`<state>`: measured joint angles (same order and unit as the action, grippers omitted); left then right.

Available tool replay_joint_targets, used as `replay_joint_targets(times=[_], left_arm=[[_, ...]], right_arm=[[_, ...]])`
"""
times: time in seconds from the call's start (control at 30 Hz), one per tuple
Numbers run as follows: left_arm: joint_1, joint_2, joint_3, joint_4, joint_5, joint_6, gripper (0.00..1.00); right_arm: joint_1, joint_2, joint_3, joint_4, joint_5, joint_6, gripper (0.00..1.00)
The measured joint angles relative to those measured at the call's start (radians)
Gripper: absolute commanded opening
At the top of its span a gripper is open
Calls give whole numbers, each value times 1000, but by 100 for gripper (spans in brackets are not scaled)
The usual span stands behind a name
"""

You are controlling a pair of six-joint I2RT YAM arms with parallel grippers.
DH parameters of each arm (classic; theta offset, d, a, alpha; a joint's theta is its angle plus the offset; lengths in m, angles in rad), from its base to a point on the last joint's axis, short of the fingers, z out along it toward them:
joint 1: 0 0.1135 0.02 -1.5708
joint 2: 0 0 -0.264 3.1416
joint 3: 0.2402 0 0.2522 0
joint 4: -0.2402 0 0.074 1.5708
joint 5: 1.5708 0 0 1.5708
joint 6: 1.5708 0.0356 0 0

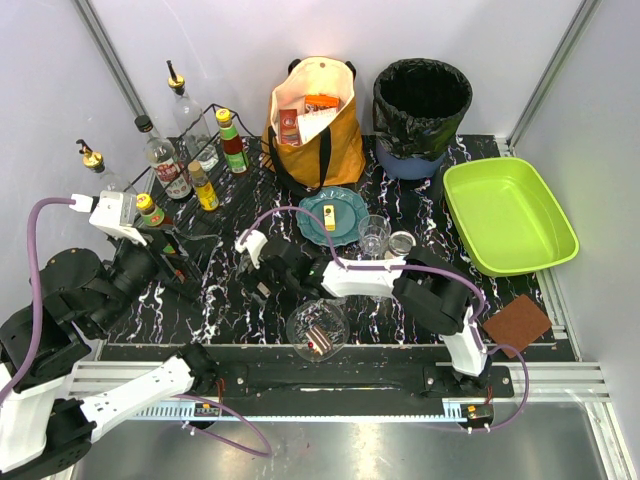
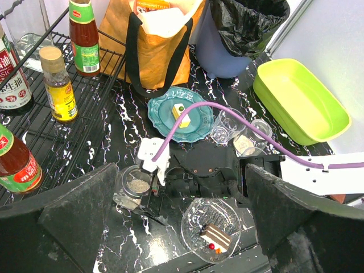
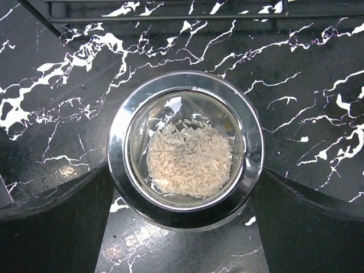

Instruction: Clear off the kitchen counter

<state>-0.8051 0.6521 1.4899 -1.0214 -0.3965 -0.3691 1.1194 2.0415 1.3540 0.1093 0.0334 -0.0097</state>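
Note:
The kitchen counter [image 1: 230, 310] is black with white veins. A glass jar of rice [image 3: 187, 153] with a chrome rim stands on it left of centre, also in the left wrist view [image 2: 135, 185]. My right gripper [image 3: 183, 170] reaches down over the jar, a finger on each side, still open and about to close on it; it lies at the counter's centre left [image 1: 258, 285]. My left gripper [image 2: 182, 170] is open and empty, held above the counter's left part [image 1: 168, 262] beside the wire rack. The counter also holds a teal plate [image 1: 332, 215] with a yellow piece and a clear dish [image 1: 318, 330] with a cake slice.
A black wire rack [image 1: 190, 200] with several bottles stands far left. An orange tote bag [image 1: 313, 125] and a black bin [image 1: 421, 105] stand at the back. A lime-green tray [image 1: 508, 212] is at right. A drinking glass [image 1: 374, 235], a small jar [image 1: 400, 243] and a brown sponge [image 1: 516, 325] are nearby.

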Motion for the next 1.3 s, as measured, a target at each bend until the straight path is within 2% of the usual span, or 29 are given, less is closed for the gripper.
replay_joint_targets(times=[0.23, 0.53, 1.0, 1.3], left_arm=[[0, 4, 0, 0, 0, 0, 99], [0, 5, 0, 0, 0, 0, 99], [0, 11, 56, -5, -5, 13, 99], [0, 11, 93, -2, -23, 34, 99]], right_arm=[[0, 21, 26, 5, 0, 21, 85], [0, 36, 50, -5, 0, 26, 40], [0, 40, 152, -81, 2, 72, 35], [0, 127, 255, -70, 9, 76, 32]])
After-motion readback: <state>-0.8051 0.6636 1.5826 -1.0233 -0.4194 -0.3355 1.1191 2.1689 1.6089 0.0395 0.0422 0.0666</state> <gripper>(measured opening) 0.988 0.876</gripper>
